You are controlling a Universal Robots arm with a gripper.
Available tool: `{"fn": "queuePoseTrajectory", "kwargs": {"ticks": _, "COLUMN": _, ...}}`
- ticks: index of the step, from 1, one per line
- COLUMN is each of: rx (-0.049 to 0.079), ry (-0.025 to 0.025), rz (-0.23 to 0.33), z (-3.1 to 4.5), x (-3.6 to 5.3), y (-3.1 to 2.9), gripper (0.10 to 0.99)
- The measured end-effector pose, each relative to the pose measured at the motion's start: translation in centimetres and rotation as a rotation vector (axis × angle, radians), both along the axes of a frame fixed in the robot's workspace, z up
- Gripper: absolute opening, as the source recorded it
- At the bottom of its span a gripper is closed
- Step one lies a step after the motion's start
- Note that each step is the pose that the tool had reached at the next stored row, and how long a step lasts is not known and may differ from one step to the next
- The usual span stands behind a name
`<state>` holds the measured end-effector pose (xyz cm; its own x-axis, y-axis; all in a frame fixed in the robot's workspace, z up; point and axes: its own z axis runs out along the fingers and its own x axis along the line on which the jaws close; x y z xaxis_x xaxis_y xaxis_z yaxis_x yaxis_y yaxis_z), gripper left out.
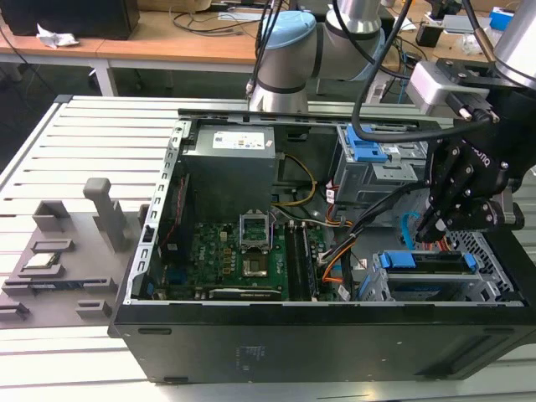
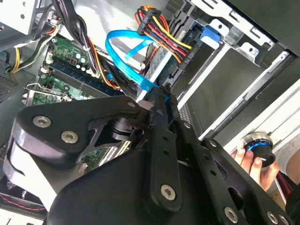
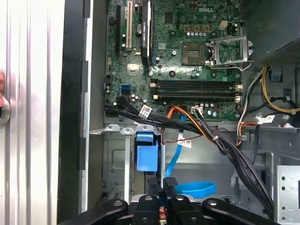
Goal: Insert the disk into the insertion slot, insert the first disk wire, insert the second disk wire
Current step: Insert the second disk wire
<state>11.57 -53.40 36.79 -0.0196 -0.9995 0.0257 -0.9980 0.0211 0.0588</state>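
We see the black linkage gripper [image 1: 437, 224] poised just above the blue-framed silver disk [image 1: 427, 261], which stands on edge in the silver-grey perforated metal insertion slot [image 1: 486, 266], its long axis along the bay. In the second wrist view, the fingers [image 2: 159, 112] are pinched together on a flat blue ribbon wire [image 2: 123, 52] beside the disk [image 2: 161, 65].

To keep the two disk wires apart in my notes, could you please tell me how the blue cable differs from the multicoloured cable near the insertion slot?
The blue cable is one flat ribbon; the multicoloured cable is a bundle of separate red, yellow, black and orange wires. The blue cable curves in a loose loop; the multicoloured cable runs fairly straight into a black plug. Both lie between the motherboard and the insertion slot.
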Motion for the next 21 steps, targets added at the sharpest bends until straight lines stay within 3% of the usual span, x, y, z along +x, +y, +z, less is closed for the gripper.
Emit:
{"fn": "queuePoseTrajectory", "kwargs": {"ticks": 3, "rx": 0.002, "ry": -0.0001, "rz": 0.000, "z": -0.30, "x": 0.06, "y": -0.70, "gripper": 0.161}}
{"fn": "queuePoseTrajectory", "kwargs": {"ticks": 5, "rx": 0.003, "ry": 0.0000, "rz": 0.000, "z": -0.56, "x": 0.14, "y": -0.84, "gripper": 0.161}}
{"fn": "queuePoseTrajectory", "kwargs": {"ticks": 10, "rx": 0.006, "ry": 0.0006, "rz": 0.000, "z": -1.36, "x": 0.64, "y": -0.86, "gripper": 0.161}}
{"fn": "queuePoseTrajectory", "kwargs": {"ticks": 21, "rx": 0.012, "ry": 0.0008, "rz": 0.000, "z": -2.01, "x": 1.17, "y": -0.66, "gripper": 0.161}}
